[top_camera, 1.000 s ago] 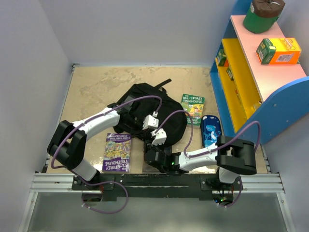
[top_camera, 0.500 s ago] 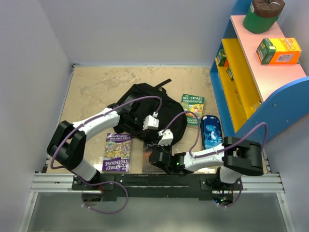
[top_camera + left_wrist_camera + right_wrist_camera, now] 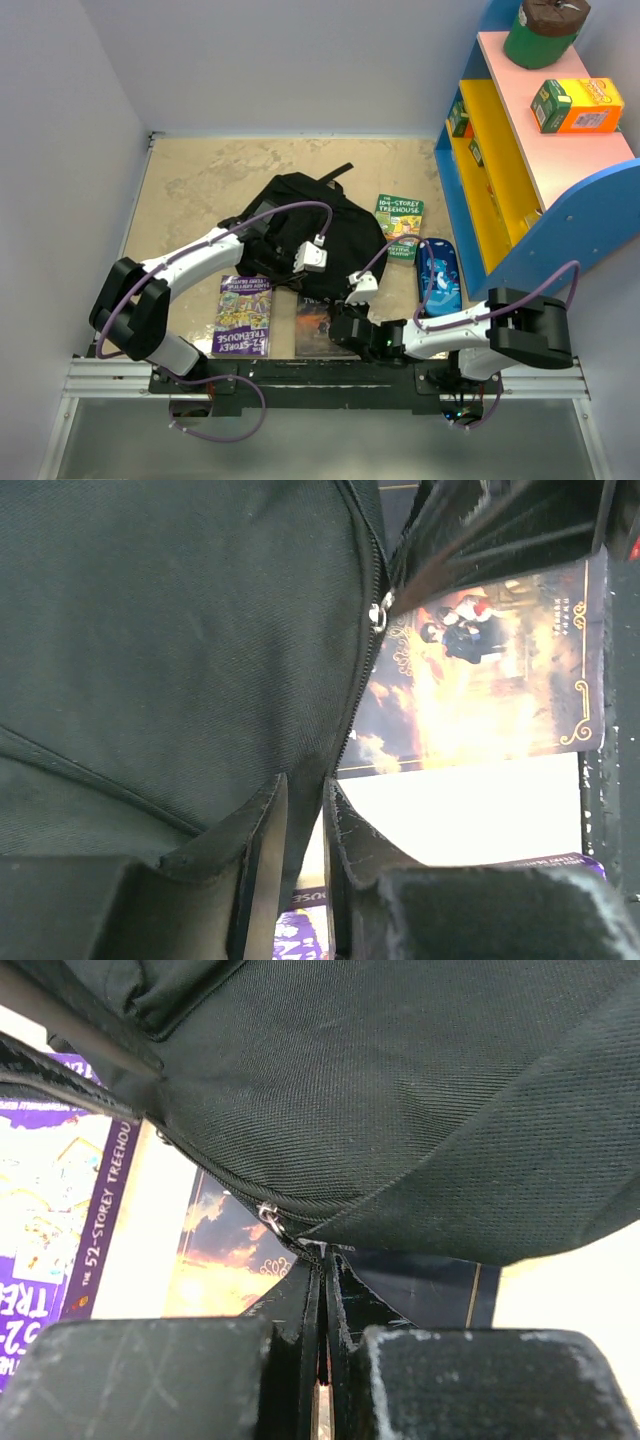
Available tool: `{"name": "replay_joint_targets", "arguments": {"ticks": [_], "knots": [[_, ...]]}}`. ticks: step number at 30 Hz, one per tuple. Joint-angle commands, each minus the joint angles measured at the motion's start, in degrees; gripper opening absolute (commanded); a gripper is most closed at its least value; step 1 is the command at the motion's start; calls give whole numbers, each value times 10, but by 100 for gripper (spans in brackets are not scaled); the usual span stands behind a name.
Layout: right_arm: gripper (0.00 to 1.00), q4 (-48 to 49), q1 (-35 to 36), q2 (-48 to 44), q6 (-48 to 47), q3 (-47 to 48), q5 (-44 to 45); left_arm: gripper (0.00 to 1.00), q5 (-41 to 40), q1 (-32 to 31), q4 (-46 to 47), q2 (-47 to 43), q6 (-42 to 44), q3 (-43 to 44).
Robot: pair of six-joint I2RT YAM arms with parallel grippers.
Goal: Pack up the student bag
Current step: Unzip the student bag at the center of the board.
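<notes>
Step in hand looks like opening up the student bag (image 3: 290,225), not loading it. It sits mid-table as a slumped black heap, with its near edge over a dark-covered book (image 3: 318,325). A purple Treehouse book (image 3: 243,315) lies to the left, a green Treehouse book (image 3: 400,228) is touching its right side, and a blue pencil case (image 3: 438,275) lies further right, so nothing looks packed yet. Right gripper (image 3: 322,1260) has its fingers pressed together on the bag's lower seam just beside a zip pull (image 3: 268,1213). The fabric runs in a V straight into the tips, so I read it as pinching the bag. Left gripper (image 3: 303,785) sits at the bag's near edge with its fingers a narrow slot apart and black fabric in the slot. Can't tell whether that fabric is clamped or just lying there. Can't tell from these views whether the zip is open either. Next move needs one arm anchoring the fabric while the other takes the pull rather than cloth and runs it along the zip line. Risk is that the soft bag drags along instead of the zip running.
</notes>
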Motion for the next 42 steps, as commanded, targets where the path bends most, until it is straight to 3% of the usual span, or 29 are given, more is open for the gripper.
{"name": "replay_joint_targets", "arguments": {"ticks": [1, 11, 16, 21, 22, 24, 25, 26, 33, 38, 42], "knots": [[0, 10, -1, -29, 0, -13, 11, 26, 38, -5, 6, -15, -3, -5], [0, -2, -1, -61, -45, 13, -29, 42, 40, -61, 113, -30, -62, -27], [0, -12, -1, -91, -45, 11, -39, 42, 24, -78, 125, -14, -41, -47], [0, -19, -2, -100, -42, 9, -52, 31, 1, -79, 139, 2, -32, -60], [0, -23, -2, -101, -42, 10, -54, 22, -4, -79, 138, 3, -31, -63], [0, -41, -5, -102, -35, 13, -51, 13, -16, -79, 132, 5, -25, -63], [0, -47, -7, -102, -32, 14, -49, 2, -19, -79, 128, 3, -22, -63], [0, -56, -13, -106, -30, 15, -49, 0, -28, -79, 124, 1, -17, -63], [0, -107, -117, -182, -64, 10, -68, 0, -110, -60, 84, -28, 45, -52], [0, -106, -172, -194, -108, 19, -96, 0, -72, 72, 6, 19, 48, 45], [0, -102, -206, -169, -128, 33, -117, 0, -95, 96, 4, -15, 83, 6]]}}
